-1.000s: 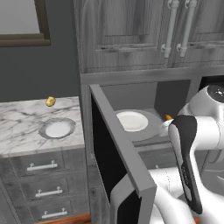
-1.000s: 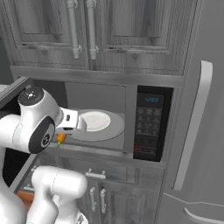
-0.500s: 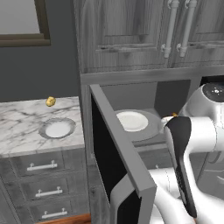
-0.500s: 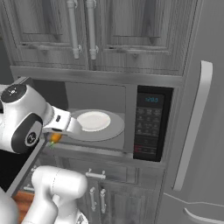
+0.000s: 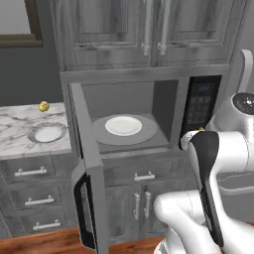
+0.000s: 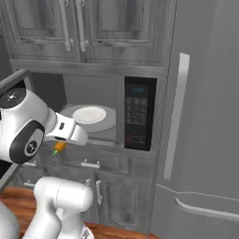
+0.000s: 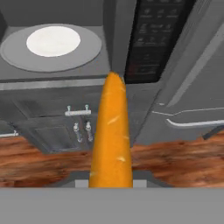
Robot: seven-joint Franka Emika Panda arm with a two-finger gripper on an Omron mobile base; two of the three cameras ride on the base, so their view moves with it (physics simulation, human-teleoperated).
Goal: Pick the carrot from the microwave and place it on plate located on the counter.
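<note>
From the left base view: microwave (image 5: 130,130) door (image 5: 88,198) swung wide open toward the camera, a plain white plate (image 5: 123,125) sitting on the grey turntable inside. Marble counter (image 5: 20,139) is to the left of it, with the grey-rimmed plate (image 5: 48,133) on top and a small yellow lump (image 5: 43,105) behind that plate, near the wall. Grey drawers (image 5: 32,191) with bar handles under the counter. White arm fills the lower right; a speck of orange shows at its wrist, too small to read as more than that.

From the right base view: gripper (image 6: 59,144) hangs in front of the microwave's lower edge, outside the cavity, left of the dark control panel (image 6: 137,114). Jaws are closed on the carrot (image 6: 59,147), which points down out of the hand, over the cabinet front below. White plate (image 6: 89,114) in the cavity sits just behind and to the right of the wrist. Tall fridge (image 6: 200,121) with a long silver handle stands on the right.

Hand view: carrot (image 7: 112,135) runs up the centre from the bottom edge, clamped at its base, tip toward the microwave sill. Behind it are the turntable with the white plate (image 7: 53,41), the control panel (image 7: 155,35), cabinet handles and the wood floor (image 7: 175,159). Fingertips show on either side of the carrot's base.
</note>
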